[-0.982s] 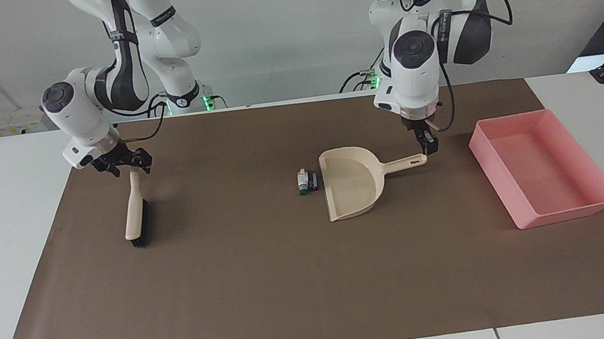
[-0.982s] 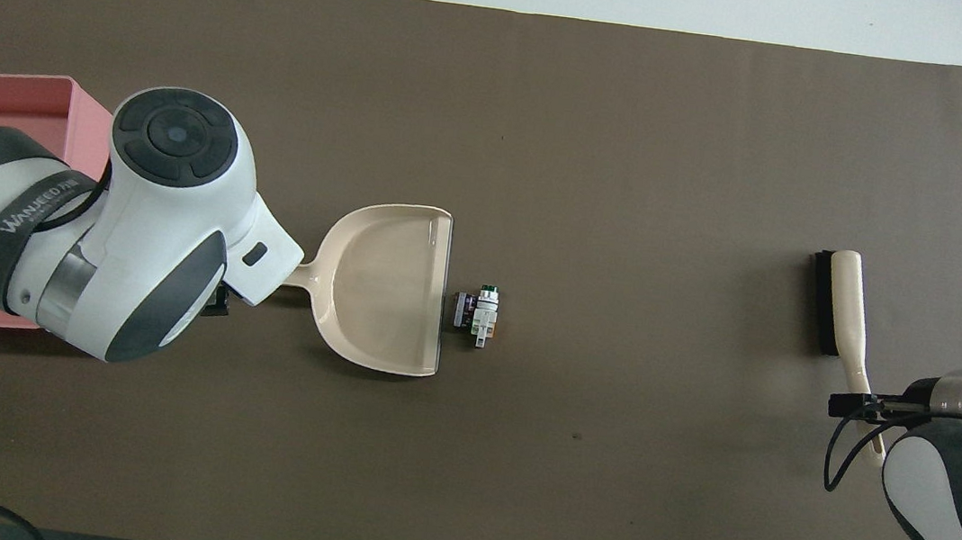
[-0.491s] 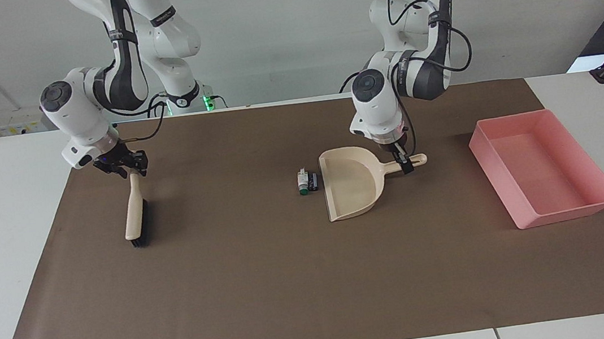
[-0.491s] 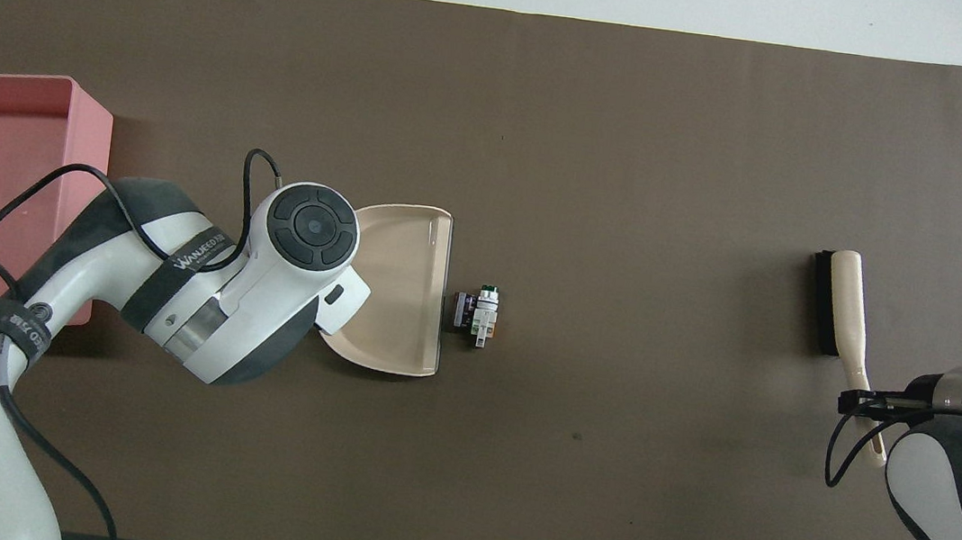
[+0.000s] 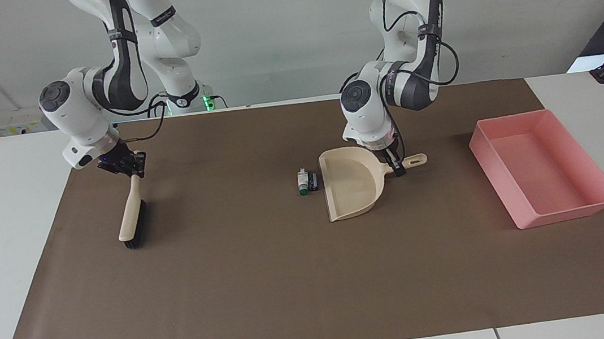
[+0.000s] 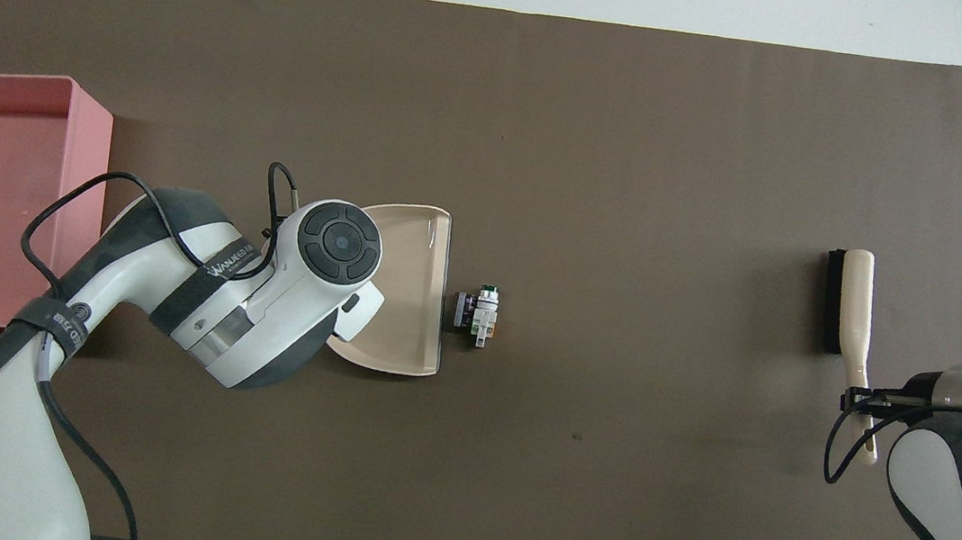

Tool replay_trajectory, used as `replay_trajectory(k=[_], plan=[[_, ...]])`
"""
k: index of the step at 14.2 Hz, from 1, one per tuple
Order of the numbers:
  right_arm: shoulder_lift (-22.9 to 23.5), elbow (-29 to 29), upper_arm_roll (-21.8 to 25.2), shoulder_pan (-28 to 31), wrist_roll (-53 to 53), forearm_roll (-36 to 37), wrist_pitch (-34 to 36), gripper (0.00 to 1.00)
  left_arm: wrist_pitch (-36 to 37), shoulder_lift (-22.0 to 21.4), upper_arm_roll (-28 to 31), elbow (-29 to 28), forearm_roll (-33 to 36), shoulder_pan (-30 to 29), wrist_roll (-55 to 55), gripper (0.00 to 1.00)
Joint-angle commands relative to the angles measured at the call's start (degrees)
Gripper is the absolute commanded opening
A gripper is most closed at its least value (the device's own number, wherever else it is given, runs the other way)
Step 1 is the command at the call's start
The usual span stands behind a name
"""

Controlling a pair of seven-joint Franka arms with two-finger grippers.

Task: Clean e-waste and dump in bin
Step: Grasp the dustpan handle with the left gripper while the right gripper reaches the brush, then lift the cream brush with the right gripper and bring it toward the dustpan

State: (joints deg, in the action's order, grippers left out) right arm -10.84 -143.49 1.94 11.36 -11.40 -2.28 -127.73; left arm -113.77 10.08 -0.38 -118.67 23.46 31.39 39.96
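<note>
The e-waste (image 5: 307, 181) (image 6: 478, 314), a small white piece with a green end beside a dark block, lies on the brown mat just off the open lip of the beige dustpan (image 5: 350, 186) (image 6: 411, 289). My left gripper (image 5: 396, 169) is down on the dustpan's handle and closing on it; in the overhead view the arm hides it. My right gripper (image 5: 130, 169) (image 6: 860, 399) is shut on the handle of a beige brush (image 5: 131, 220) (image 6: 849, 298) with black bristles, toward the right arm's end. The pink bin (image 5: 568, 213) (image 6: 89, 135) stands at the left arm's end.
A brown mat (image 5: 270, 287) covers most of the white table. A wide stretch of bare mat lies between the brush and the e-waste. The bin holds nothing that I can see.
The left arm swung in from the bin side, and its gripper slid along the dustpan handle toward the pan and is closing. The right gripper closed on the brush handle, and the brush head swung slightly.
</note>
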Motion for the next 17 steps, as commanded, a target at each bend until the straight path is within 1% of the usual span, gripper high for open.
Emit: replay_trajectory(k=[1,2,3,4,5,7,9,11,13,15,17], plan=[[0.38,5.12,-1.75,-0.19,-1.09,-1.32,4.39,0.00,-3.29,-1.11,0.74,-1.04,2.29,0.77,-2.86,0.17],[0.38,8.10,-2.63,-2.29,0.92,-1.06,8.07,0.00,-2.86,-1.37,0.65,-1.04,2.29,0.77,-3.04,0.05],[0.38,10.57,-2.64,-4.74,3.72,-0.45,11.76,0.00,-2.60,-1.72,0.73,-0.95,2.29,0.77,-3.05,0.02],[0.47,11.99,-2.73,-7.73,7.41,-0.35,14.24,0.00,-1.46,-2.95,0.74,-0.43,2.29,0.43,-2.44,0.00],[0.30,12.44,-2.73,-10.63,11.88,-0.18,15.22,0.00,1.59,-3.91,0.74,0.79,2.29,-0.01,-2.34,0.00],[-0.05,12.18,-2.73,-16.60,19.97,0.26,16.28,0.00,7.14,-3.40,0.74,4.04,2.29,-0.02,0.53,0.00],[-0.32,11.30,-2.73,-23.28,24.83,0.26,16.54,0.00,6.99,-3.22,0.74,4.06,2.29,-0.10,5.98,0.00],[0.73,10.86,-2.99,-28.73,30.96,0.17,16.11,0.00,6.90,-3.13,0.82,3.97,2.29,-0.19,9.94,0.00],[2.48,10.86,-3.00,-33.66,36.25,-0.79,15.58,0.00,6.81,-2.26,0.82,3.88,2.29,0.07,10.40,0.00],[3.98,10.86,-3.00,-37.18,40.56,-1.06,15.05,0.00,6.81,-1.29,0.91,3.71,2.38,0.60,9.96,0.00],[5.04,10.86,-3.00,-40.09,42.68,-3.15,11.81,0.00,6.72,-1.38,0.82,2.22,5.17,2.43,7.08,0.00]])
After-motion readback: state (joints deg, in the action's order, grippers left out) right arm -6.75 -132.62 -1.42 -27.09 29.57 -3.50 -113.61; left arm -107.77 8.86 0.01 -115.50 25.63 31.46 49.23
